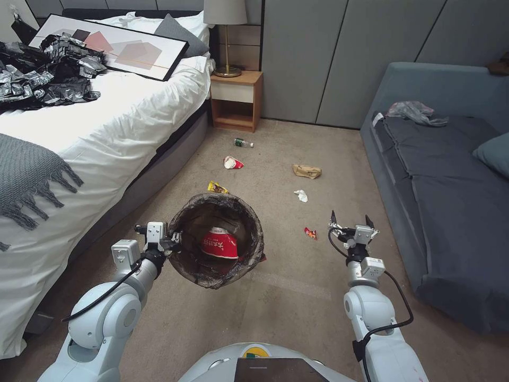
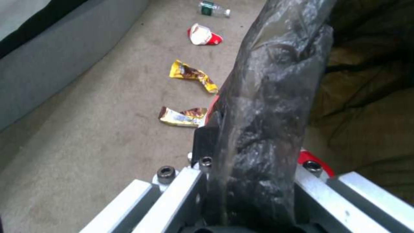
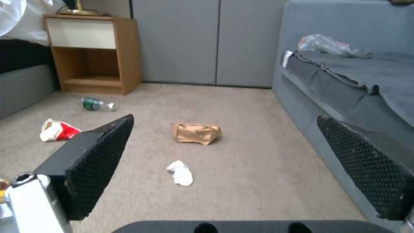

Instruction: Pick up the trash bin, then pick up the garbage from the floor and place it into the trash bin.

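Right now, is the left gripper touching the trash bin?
Touching. In the left wrist view the left gripper is closed on the trash bin, its lined rim running between the fingers.

The trash bin (image 1: 216,247), lined with a dark crinkled bag, hangs clear of the carpet at near left, a red paper cup (image 1: 219,244) lying inside. Beyond it lie a yellow snack wrapper (image 1: 217,187), a crushed red-and-white cup (image 1: 233,163) and a small clear bottle (image 1: 243,142). Farther right lie a tan paper bag (image 1: 306,171), a white tissue (image 1: 301,196) and a small red scrap (image 1: 310,233).
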Motion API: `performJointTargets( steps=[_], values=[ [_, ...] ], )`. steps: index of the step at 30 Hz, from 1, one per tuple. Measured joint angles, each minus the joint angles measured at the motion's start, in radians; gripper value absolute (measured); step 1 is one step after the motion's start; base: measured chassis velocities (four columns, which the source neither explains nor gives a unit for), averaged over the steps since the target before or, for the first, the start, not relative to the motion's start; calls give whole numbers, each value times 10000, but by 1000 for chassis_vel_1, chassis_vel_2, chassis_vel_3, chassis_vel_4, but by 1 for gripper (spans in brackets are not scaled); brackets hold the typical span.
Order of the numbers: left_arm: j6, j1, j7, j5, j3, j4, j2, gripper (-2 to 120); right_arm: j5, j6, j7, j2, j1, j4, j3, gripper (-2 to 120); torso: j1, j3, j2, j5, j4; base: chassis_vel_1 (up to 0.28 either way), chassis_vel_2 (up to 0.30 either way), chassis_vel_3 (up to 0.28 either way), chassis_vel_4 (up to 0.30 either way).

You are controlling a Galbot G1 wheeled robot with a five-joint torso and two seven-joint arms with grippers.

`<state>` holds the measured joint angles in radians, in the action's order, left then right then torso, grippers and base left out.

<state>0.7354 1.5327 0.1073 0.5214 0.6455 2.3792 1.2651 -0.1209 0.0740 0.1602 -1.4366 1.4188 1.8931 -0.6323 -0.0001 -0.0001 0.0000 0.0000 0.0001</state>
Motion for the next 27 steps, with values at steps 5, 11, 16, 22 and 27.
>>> performJointTargets(
  steps=[5,11,16,22,27],
  values=[
    [0,13,-111,-52,0,45,18,0,-29,-40,-9,78,-30,18,29,100,0,0,0,0,-2,-139,133,137,-144],
    [0,-9,-204,-138,-5,51,67,0,-54,-119,-6,114,-94,26,64,100,1,2,-1,3,5,-200,220,227,-217],
    [0,-20,-256,-176,-20,41,108,0,-71,-156,-2,126,-99,31,108,100,2,3,-2,0,-1,-288,261,270,-285],
    [0,-10,-314,-192,20,1,100,0,-71,-176,8,108,-96,17,127,100,2,2,-2,1,-3,-327,318,323,-320],
    [-1,-14,-335,-194,28,-16,100,0,-64,-151,12,104,-122,-28,123,100,3,3,-1,-3,-2,-328,330,336,-329]
  ],
)
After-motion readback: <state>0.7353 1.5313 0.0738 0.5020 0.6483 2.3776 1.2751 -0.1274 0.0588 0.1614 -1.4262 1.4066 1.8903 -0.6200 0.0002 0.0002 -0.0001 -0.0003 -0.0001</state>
